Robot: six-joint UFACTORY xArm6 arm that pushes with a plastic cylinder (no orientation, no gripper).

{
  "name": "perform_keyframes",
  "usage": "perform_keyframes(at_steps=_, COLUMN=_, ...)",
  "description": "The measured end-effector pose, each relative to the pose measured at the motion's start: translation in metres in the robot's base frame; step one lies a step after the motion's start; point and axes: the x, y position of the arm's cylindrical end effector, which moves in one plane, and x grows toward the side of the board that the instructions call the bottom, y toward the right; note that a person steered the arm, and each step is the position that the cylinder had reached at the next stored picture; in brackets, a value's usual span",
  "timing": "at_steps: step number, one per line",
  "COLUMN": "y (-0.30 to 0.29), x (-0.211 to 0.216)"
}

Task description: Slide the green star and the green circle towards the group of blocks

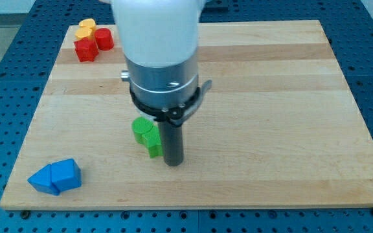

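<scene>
Two green blocks sit together near the board's middle. The upper one looks round, so I take it for the green circle. The lower one is partly hidden by the rod; its star shape cannot be made out. My tip rests on the board just to the right of the lower green block, touching or nearly touching it. At the view's top left stands a group: two yellow blocks, a red block and a red round block.
Two blue blocks lie together at the view's bottom left corner of the wooden board. The arm's white and silver body hides the board's upper middle. A blue perforated table surrounds the board.
</scene>
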Motion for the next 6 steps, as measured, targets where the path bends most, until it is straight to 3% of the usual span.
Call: perform_keyframes(at_steps=6, y=-0.112, x=-0.116)
